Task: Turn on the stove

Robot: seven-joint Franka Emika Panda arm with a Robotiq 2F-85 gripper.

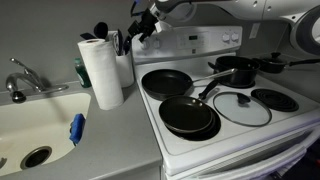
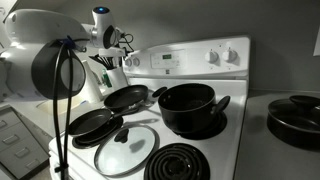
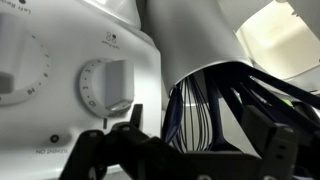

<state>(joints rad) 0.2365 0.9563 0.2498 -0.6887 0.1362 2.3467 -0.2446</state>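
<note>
The stove point(image 1: 215, 140) fills the three o'clock side in an exterior view, and it carries two frying pans point(image 1: 165, 82), a pot point(image 1: 235, 70) and a glass lid point(image 1: 240, 107). The gripper point(image 1: 143, 27) hangs at the eleven o'clock corner of the stove, near the back panel point(image 1: 200, 42). In the wrist view its fingers point(image 3: 108, 150) stand wide apart and hold nothing. A round white knob point(image 3: 105, 85) sits at eleven o'clock from them, apart.

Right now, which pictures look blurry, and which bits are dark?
In the wrist view the gripper is a dark, blurry silhouette while the knob looks sharp; in an exterior view the arm, close to the lens, looks soft and oversized; in an exterior view the stove is evenly lit.
</note>
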